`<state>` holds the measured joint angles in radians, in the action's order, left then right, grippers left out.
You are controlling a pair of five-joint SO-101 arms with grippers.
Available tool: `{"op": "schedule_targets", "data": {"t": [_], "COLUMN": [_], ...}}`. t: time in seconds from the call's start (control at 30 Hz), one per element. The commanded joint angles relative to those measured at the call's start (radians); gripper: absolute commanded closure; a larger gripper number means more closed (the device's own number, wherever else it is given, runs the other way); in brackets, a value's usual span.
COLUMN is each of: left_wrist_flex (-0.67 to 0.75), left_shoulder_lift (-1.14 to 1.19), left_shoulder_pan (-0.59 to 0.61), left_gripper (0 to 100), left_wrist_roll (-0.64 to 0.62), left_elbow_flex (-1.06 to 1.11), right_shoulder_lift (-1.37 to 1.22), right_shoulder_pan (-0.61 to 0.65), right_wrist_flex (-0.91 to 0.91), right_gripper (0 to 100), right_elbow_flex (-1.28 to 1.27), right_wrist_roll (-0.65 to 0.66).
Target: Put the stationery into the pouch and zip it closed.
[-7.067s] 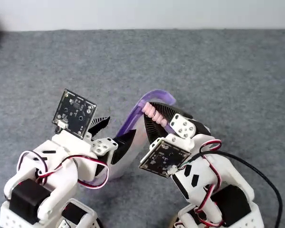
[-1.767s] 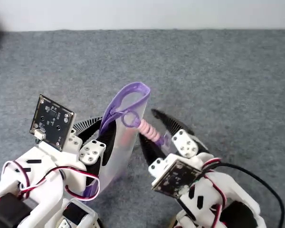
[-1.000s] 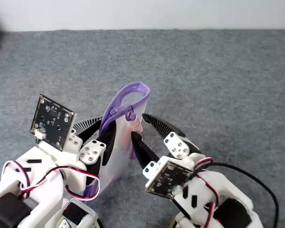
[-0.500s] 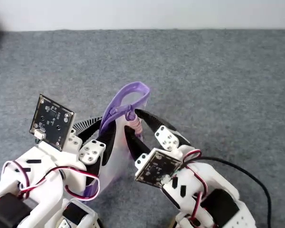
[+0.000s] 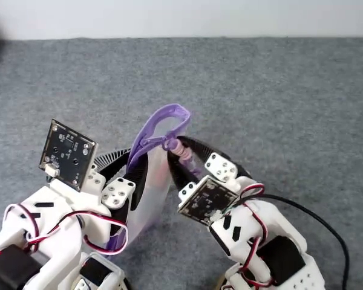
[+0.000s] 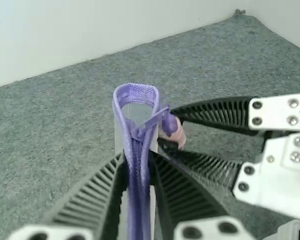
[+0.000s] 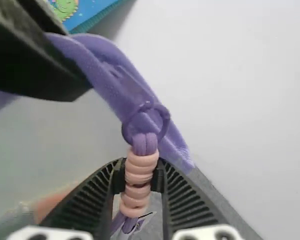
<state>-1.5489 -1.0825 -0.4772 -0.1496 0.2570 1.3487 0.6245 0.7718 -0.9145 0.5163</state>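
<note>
Jaws of the left arm [image 5: 54, 211], at the lower left of the high view, are clamped against both sides of the pouch [image 5: 157, 181]. The pouch is held upright at mid-frame above the grey surface [image 5: 278, 103], with its purple zip [image 6: 136, 145] along the upper edge. At the far end of the pouch, the zip gapes in a short loop. To the right, jaws of the right arm [image 5: 248, 229] are pinched tight on the pink cord pull [image 7: 140, 175], which is tied to the slider's ring [image 7: 146, 124] near the pouch's top
</note>
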Motion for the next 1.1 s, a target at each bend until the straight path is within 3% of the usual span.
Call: {"op": "schedule_targets", "data": {"t": [0.0, 0.37, 1.07], "left_wrist_flex": [0.005, 0.003, 0.003], "left_shoulder_lift": [-0.011, -0.012, -0.014], "left_shoulder_pan": [-0.003, -0.005, 0.003], "left_gripper": [99, 99, 99], "left_wrist_roll": [-0.009, -0.009, -0.011], "left_elbow_flex": [-0.008, -0.008, -0.036], "right_shoulder_lift": [-0.018, -0.113, -0.53], "right_shoulder_pan": [-0.071, -0.303, -0.656], "right_wrist_flex": [-0.022, -0.042, -0.323], "right_gripper": [99.1, 99.1, 99.1], "right_elbow_flex": [0.048, 0.028, 0.028], "right_wrist_roll": [-0.005, -0.029, -0.063]}}
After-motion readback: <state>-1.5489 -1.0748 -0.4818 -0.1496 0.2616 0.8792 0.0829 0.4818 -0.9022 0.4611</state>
